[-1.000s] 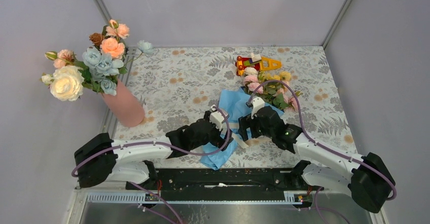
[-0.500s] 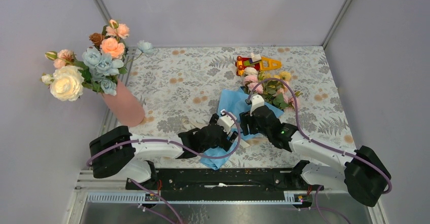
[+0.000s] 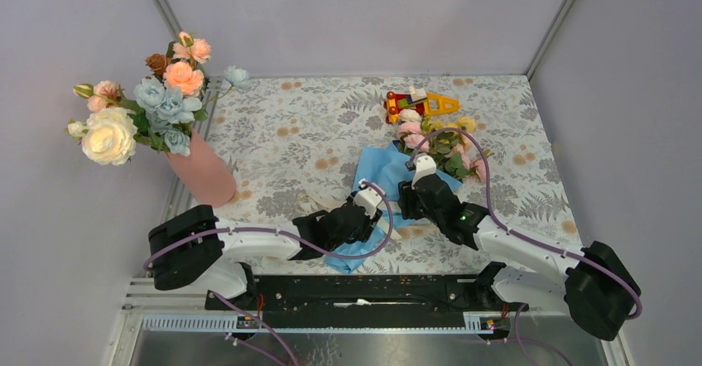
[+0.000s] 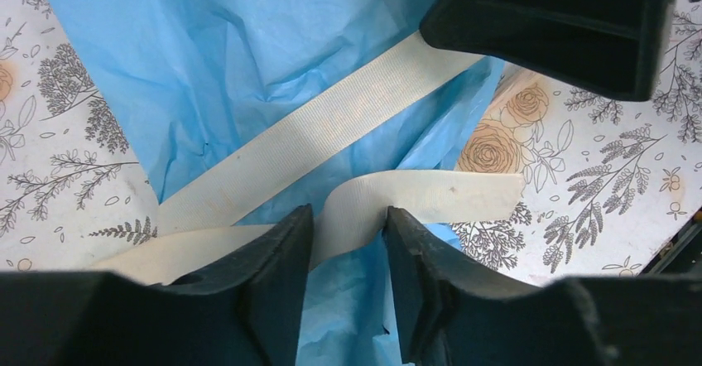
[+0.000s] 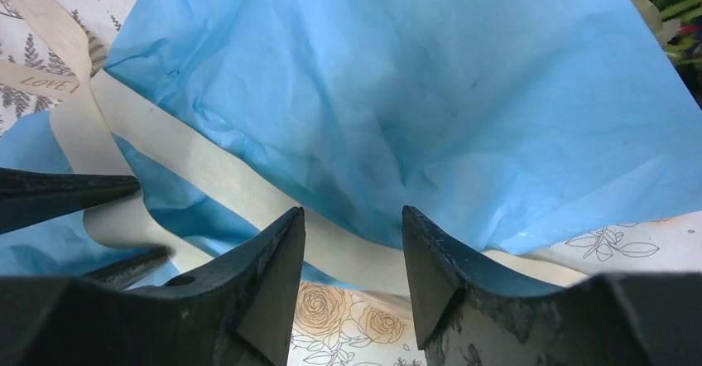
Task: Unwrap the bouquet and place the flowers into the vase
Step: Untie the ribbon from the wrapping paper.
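While the bouquet (image 3: 382,167) is lying in its wrapping just right of the counter's (image 3: 290,134) centre, both arms of a two-armed robot are bending low over its stem end, their tips close together. The flowers (image 3: 439,138) are pointing toward 1 o'clock, their pink, yellow and cream heads spilling out of crinkled blue paper (image 5: 397,93) whose tail is trailing toward 7 o'clock. The left jaws are standing part-way apart, one finger (image 4: 265,258) on each side of a curled end of the cream ribbon (image 4: 331,126); the ribbon is filling the gap and is not visibly squeezed. The right jaws are likewise standing apart, straddling another run of the ribbon where it is crossing the paper's edge, with nothing clamped between them. At 9 o'clock on the counter, well apart from the bouquet, the salmon-pink vase (image 3: 203,175) is standing upright, carrying large peach, dusty-blue and cream blooms (image 3: 137,117). A red-and-yellow toy (image 3: 418,101) is sitting at 12 o'clock from the flowers, just beside them.
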